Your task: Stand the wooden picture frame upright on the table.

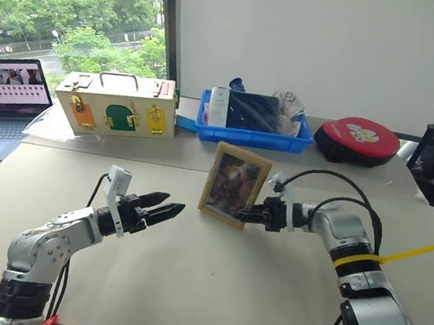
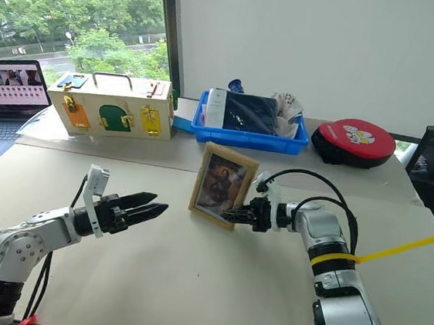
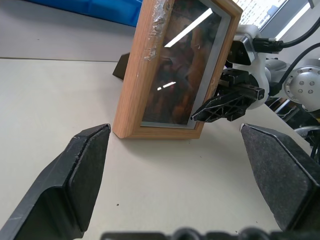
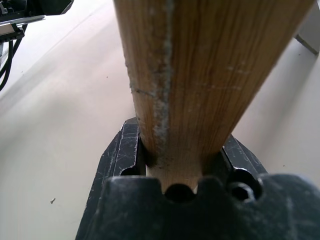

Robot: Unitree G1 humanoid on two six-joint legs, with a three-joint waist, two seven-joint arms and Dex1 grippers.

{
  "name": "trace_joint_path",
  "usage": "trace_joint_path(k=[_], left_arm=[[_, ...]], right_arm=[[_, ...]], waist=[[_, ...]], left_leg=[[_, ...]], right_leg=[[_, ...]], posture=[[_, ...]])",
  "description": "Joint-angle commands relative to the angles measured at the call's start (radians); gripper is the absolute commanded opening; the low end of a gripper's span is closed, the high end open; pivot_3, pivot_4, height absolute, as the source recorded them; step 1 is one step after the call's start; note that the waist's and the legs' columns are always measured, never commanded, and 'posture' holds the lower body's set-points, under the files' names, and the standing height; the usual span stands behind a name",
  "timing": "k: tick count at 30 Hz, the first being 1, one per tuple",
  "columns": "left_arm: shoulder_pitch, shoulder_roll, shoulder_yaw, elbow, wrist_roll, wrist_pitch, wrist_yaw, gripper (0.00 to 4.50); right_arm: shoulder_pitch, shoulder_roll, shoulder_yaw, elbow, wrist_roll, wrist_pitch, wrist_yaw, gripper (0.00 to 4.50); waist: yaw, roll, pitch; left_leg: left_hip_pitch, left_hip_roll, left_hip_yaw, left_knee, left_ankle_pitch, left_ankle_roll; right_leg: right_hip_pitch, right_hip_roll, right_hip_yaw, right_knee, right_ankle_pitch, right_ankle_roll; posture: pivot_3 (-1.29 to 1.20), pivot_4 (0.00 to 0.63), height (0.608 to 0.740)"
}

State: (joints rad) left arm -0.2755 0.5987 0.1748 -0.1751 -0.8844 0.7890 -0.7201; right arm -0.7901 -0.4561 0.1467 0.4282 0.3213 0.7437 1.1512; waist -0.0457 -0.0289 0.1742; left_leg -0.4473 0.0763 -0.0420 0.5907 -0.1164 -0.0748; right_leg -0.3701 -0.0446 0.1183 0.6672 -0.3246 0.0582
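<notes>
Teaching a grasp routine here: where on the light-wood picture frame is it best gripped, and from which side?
Grip the light-wood picture frame by its right vertical edge, coming in level from the right, as the right end effector does: that edge is narrow and exposed.

Big beige table (image 1: 189, 284), mostly bare. The wooden picture frame (image 1: 234, 184) stands on it around the middle. Along the far edge: a laptop (image 1: 6, 98), a cream latch box (image 1: 116, 105), a blue bin (image 1: 254, 124), a red round case (image 1: 357, 140).
</notes>
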Motion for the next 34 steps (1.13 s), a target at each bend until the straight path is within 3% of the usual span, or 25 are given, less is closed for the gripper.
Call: trace_joint_path(k=[1, 2, 3, 6, 9, 15, 20, 22, 25, 30, 34], left_arm=[[-0.013, 0.013, 0.000, 0.003, 0.026, -0.009, -0.024, 4.50], [-0.017, 0.015, -0.003, 0.008, 0.036, -0.012, -0.029, 4.50], [-0.021, 0.015, -0.005, 0.014, 0.045, -0.016, -0.034, 4.50], [-0.031, 0.013, -0.007, 0.027, 0.063, -0.020, -0.048, 4.50], [-0.039, 0.008, -0.006, 0.035, 0.078, -0.022, -0.059, 4.50], [-0.023, 0.025, -0.014, 0.027, 0.147, -0.070, -0.085, 4.50], [0.057, 0.032, 0.015, 0.022, 0.263, -0.227, -0.074, 4.50], [0.074, 0.035, 0.006, 0.045, 0.319, -0.283, -0.068, 4.50], [0.088, 0.049, -0.080, 0.111, 0.488, -0.439, -0.069, 4.50], [0.073, 0.005, -0.084, 0.160, 0.561, -0.551, -0.025, 4.50], [0.072, -0.004, -0.089, 0.171, 0.574, -0.569, -0.037, 4.50]], right_arm=[[0.024, -0.010, -0.022, -0.085, 0.050, 0.059, 0.015, 1.77], [0.032, -0.012, -0.030, -0.097, 0.057, 0.063, 0.010, 2.28], [0.038, -0.014, -0.037, -0.106, 0.061, 0.066, 0.006, 2.43], [0.057, -0.025, -0.052, -0.124, 0.069, 0.070, -0.008, 3.62], [0.070, -0.040, -0.070, -0.145, 0.090, 0.088, -0.016, 4.47], [0.132, -0.121, -0.162, -0.172, 0.112, 0.078, -0.046, 4.47], [0.366, -0.201, -0.330, -0.322, 0.128, -0.099, -0.061, 4.47], [0.472, -0.197, -0.372, -0.406, 0.096, -0.265, -0.077, 4.47], [0.603, -0.163, -0.423, -0.517, 0.070, -0.352, -0.178, 4.47], [0.762, -0.110, -0.429, -0.649, 0.029, -0.477, -0.276, 4.47], [0.806, -0.094, -0.432, -0.708, 0.044, -0.472, -0.335, 4.47]], waist=[[0.000, 0.000, 0.000], [0.000, 0.000, 0.000], [0.001, 0.000, 0.000], [0.002, 0.000, 0.000], [0.003, 0.000, 0.000], [0.005, 0.000, 0.000], [0.012, 0.000, 0.000], [0.013, 0.000, 0.000], [0.004, 0.001, 0.000], [0.002, 0.000, 0.000], [0.002, 0.000, 0.000]], left_leg=[[0.000, 0.000, 0.000, 0.000, 0.000, 0.000], [0.000, 0.000, 0.000, 0.000, 0.000, 0.000], [0.000, 0.000, 0.000, 0.000, 0.000, 0.000], [0.000, 0.000, 0.000, 0.000, 0.000, 0.000], [0.000, 0.000, 0.000, 0.000, 0.000, 0.000], [0.000, 0.000, 0.000, 0.000, 0.000, 0.000], [-0.001, 0.000, 0.000, -0.001, -0.001, 0.001], [-0.001, 0.000, 0.000, -0.001, -0.001, 0.002], [0.000, 0.000, 0.000, 0.000, -0.001, 0.002], [0.001, 0.000, 0.001, 0.001, 0.000, 0.002], [0.001, 0.000, 0.001, 0.001, 0.000, 0.002]], right_leg=[[0.000, 0.000, 0.000, 0.000, 0.000, 0.000], [0.000, 0.000, 0.000, 0.000, 0.000, 0.000], [0.000, 0.000, 0.000, 0.000, 0.000, 0.000], [0.000, 0.000, 0.000, 0.000, 0.000, 0.000], [0.000, 0.000, 0.000, 0.000, 0.000, 0.000], [0.000, 0.000, 0.000, 0.000, 0.000, 0.000], [0.000, 0.000, 0.000, -0.002, 0.000, 0.000], [0.000, 0.000, 0.000, -0.003, -0.001, 0.000], [0.001, 0.000, 0.001, -0.002, -0.001, 0.000], [0.002, 0.000, 0.002, -0.002, 0.000, 0.001], [0.001, 0.000, 0.002, -0.002, 0.000, 0.001]], posture=[[0.00, 0.150, 0.726], [0.00, 0.150, 0.726], [0.00, 0.150, 0.726], [0.00, 0.150, 0.726], [0.00, 0.150, 0.726], [0.00, 0.150, 0.726], [0.00, 0.150, 0.726], [0.00, 0.150, 0.726], [0.00, 0.150, 0.726], [0.00, 0.150, 0.726], [0.00, 0.150, 0.726]])
